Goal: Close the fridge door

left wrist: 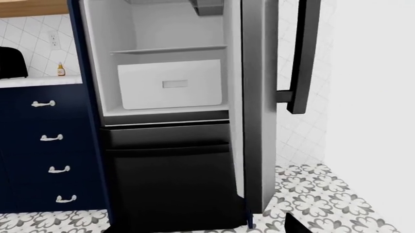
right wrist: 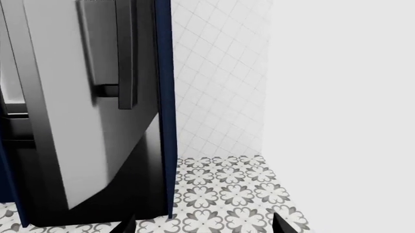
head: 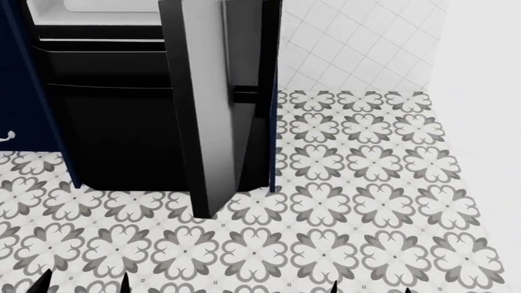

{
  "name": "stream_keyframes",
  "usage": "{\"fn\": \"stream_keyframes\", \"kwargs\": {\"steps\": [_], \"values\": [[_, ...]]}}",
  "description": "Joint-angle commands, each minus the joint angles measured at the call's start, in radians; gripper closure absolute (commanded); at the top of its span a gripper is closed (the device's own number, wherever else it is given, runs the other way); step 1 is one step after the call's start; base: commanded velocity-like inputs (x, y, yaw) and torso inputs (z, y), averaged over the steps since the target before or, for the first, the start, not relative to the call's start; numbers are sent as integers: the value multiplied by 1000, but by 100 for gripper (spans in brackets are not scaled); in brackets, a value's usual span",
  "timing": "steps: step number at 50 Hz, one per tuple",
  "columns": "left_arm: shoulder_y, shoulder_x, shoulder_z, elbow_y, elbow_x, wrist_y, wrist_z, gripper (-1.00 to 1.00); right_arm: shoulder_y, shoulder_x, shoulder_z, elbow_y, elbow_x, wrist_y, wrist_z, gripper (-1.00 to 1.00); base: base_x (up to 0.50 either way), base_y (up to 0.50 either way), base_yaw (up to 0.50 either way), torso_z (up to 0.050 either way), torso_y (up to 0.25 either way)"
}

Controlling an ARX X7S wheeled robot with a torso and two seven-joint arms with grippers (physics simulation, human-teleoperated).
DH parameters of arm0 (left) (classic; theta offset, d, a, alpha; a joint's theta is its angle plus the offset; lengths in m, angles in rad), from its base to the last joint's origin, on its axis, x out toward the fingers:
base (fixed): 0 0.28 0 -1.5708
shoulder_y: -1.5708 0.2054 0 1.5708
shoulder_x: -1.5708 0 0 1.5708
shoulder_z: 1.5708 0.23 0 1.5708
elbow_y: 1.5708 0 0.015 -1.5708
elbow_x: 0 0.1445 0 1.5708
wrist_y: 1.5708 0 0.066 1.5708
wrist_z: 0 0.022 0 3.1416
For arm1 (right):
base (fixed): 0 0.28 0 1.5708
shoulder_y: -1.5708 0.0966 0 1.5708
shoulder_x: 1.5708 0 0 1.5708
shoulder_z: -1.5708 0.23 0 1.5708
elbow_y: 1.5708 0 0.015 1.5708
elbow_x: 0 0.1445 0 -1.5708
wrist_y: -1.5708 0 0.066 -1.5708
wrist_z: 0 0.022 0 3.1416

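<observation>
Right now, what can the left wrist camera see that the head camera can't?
Only the left wrist view shows much of the inside of the fridge: a white shelf and a white bin under it. It also shows a little bottle on the counter and a column of drawer handles. Only the head view shows a wide stretch of flower-patterned floor in front of the fridge. Both show the open fridge door, its dark handle, and the black drawer front below.

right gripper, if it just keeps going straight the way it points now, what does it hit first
Most likely the patterned floor or the tiled wall beyond it. The fridge door stands off to one side of that line. Depth is unclear, and only the right gripper fingers show.
</observation>
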Motion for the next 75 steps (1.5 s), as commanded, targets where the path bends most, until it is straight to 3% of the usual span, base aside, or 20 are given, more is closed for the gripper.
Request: {"fn": "stream_keyframes", "kwargs": {"steps": [1,19,53,64,75], "values": [[3,-9,5,9,-6,-3,-8,-100,1,3,-5,-4,37,3,-13,-100,0,-473,0,0,0],[-2,-19,15,8,-12,0,-18,-100,8,14,-20,-7,42,13,-5,-100,27,-497,0,0,0],[-2,-34,40,38,-18,-16,-38,-100,9,31,-33,-10,76,17,1,-100,255,-429,0,0,0],[-110,-33,72,132,11,-164,-39,-100,78,81,-62,-117,39,201,32,-100,208,-446,0,0,0],[-269,-35,13,252,-18,-366,-80,-100,211,143,-111,-279,13,447,35,-100,262,-405,0,0,0]]}}
